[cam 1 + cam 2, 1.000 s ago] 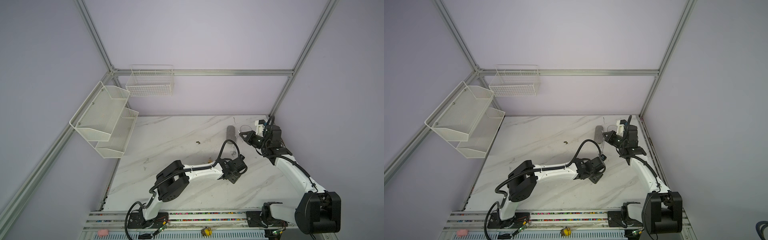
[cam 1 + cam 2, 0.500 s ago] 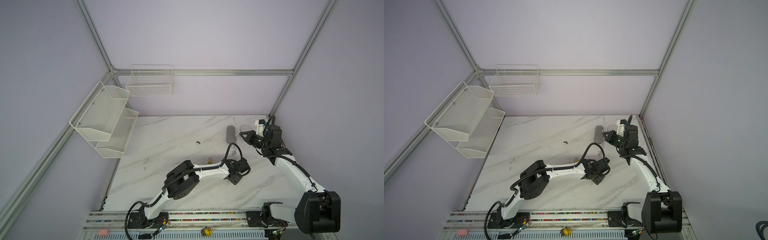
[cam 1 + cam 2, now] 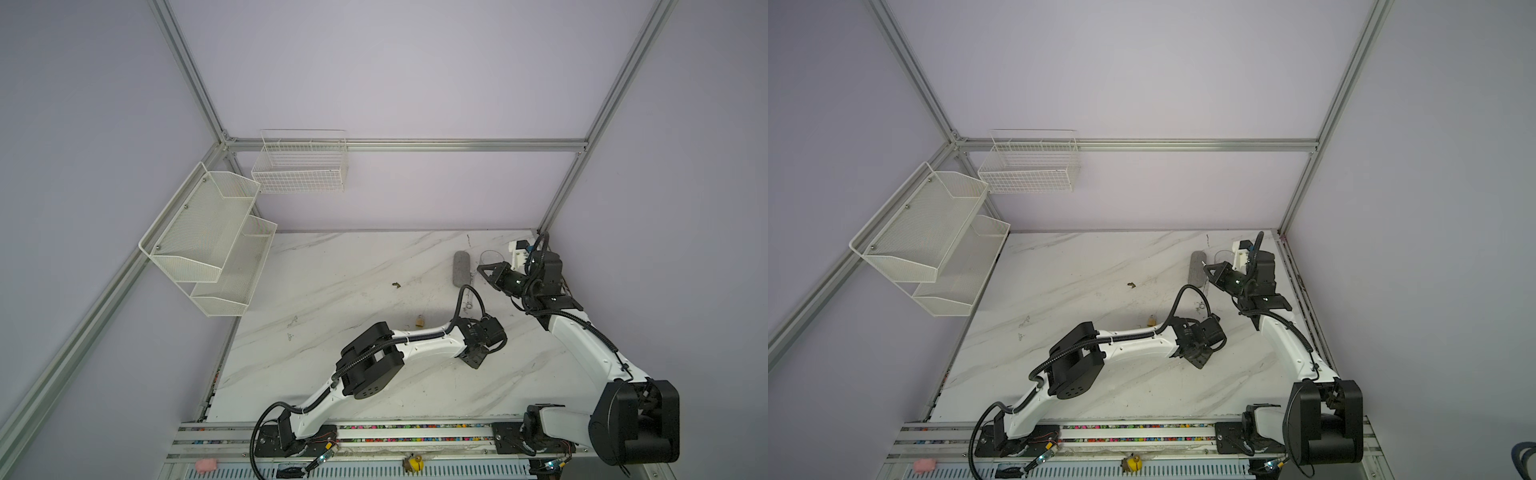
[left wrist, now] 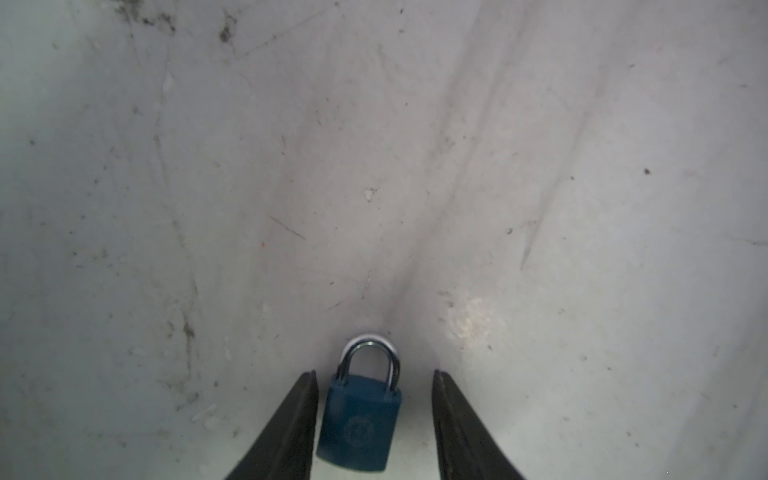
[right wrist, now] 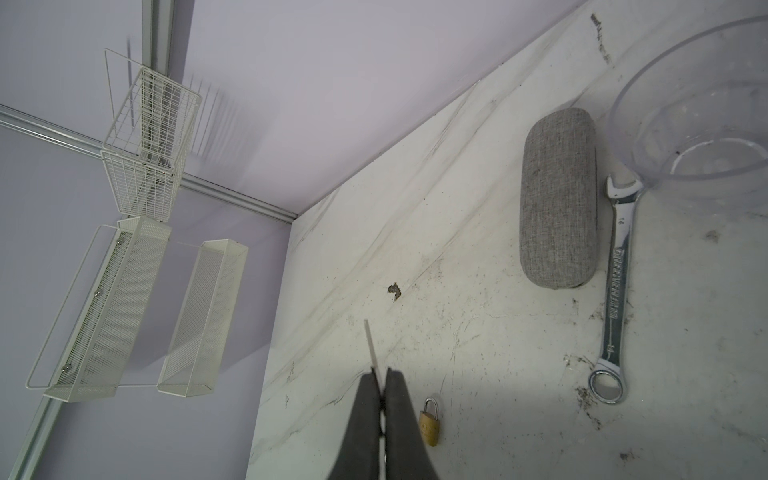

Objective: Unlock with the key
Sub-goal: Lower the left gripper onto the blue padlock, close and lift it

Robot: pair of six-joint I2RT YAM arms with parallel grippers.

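**Counting two padlocks and one key on the marble**

Nearest you, the left gripper (image 4: 375,372) is down at the table (image 3: 332,270) with its jaws apart, clamping nothing. The blue padlock (image 4: 360,419) lies flat between its fingers (image 4: 291,424), one just beside the lock body and the other standing clear. In both top views the gripper hides this lock.

Behind that arm sits the second lock, a brass padlock (image 3: 420,321), alone on bare stone.

Farther back you have one wrench (image 5: 615,291), one grey case (image 5: 559,199) and one clear bowl (image 5: 698,104). The wrench lies alongside the case, with its open end at the bowl's base.

Above that cluster the right gripper (image 5: 381,372) is clenched on the one key (image 5: 369,345), whose thin blade pokes out past the fingertips. That arm works close to the back right corner, near the table's right edge.

The middle and left of the marble give you wide open room, with only a dark speck (image 5: 394,291) there.

On the far walls hang one wire basket (image 3: 300,166) and one two-tier mesh shelf (image 3: 208,237).
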